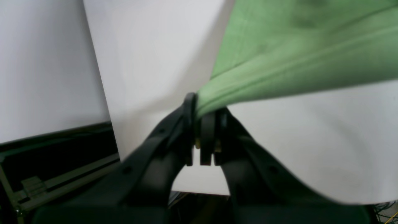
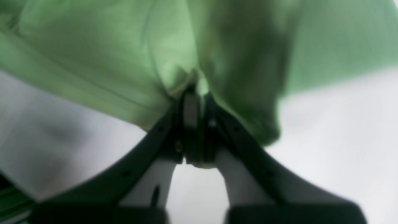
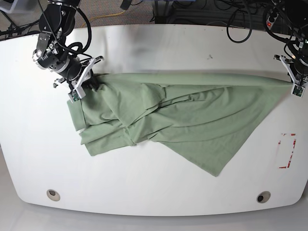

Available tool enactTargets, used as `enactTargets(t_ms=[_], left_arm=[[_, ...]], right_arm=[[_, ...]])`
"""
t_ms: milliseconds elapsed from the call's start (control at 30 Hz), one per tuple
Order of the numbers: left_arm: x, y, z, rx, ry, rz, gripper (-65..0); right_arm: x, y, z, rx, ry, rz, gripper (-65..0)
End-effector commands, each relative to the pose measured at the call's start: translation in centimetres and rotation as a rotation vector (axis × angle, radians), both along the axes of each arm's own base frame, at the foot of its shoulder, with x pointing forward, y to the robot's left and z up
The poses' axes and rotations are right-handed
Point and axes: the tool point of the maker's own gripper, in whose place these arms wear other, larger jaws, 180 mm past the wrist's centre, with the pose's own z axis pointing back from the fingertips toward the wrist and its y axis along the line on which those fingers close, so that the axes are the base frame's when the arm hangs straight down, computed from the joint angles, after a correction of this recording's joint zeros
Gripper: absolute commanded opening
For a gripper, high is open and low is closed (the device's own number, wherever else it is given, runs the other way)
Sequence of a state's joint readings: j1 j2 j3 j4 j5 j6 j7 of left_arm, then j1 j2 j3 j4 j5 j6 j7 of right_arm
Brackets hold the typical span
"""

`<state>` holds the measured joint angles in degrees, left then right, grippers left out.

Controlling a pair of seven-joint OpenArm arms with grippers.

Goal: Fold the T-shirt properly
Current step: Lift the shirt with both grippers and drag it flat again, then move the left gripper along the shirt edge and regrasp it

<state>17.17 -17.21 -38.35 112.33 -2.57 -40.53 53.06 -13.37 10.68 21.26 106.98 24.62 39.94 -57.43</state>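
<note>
The pale green T-shirt lies stretched across the white table, pulled taut along its far edge between the two grippers, with wrinkled folds at the left and a point hanging toward the front. My left gripper, at the base view's right, is shut on a bunched corner of the T-shirt; its fingers pinch the cloth. My right gripper, at the base view's left, is shut on the T-shirt's other edge; its fingers clamp a fold.
A red-and-white marker is stuck on the table at the right. Round grommets sit near the front edge. Cables and dark equipment lie past the table's far side.
</note>
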Motion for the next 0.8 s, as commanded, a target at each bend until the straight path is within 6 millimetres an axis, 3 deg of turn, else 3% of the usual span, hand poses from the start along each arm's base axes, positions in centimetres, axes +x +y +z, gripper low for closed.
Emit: enactTargets(t_ms=[0,100,267,500,767], left_arm=[[0.1,0.4,0.9,0.029,-0.015,-0.005,-65.0],[-0.1,0.5,0.8,0.03,-0.01,-0.003,-65.0],[-0.2,0.6,0.8,0.031,-0.009,0.0,-65.0],[-1.4,0.7,-0.1,0.035,0.036,-0.002,-65.0],[-2.6,0.4,-2.1,-0.009,0.082,0.016,-65.0]], right_arm=[[-0.1,0.7,1.1,0.054,-0.036,0.012,-58.2],[-2.0,1.4,0.2,0.107,0.006,0.015,-56.3],[-5.1,2.2,-1.0,0.173,0.076,0.012,-65.0],[-9.3,2.3,-1.4,0.202,0.145,-0.011,-65.0],[-10.7,2.1,-1.6,0.198,0.17,-0.02,-65.0]])
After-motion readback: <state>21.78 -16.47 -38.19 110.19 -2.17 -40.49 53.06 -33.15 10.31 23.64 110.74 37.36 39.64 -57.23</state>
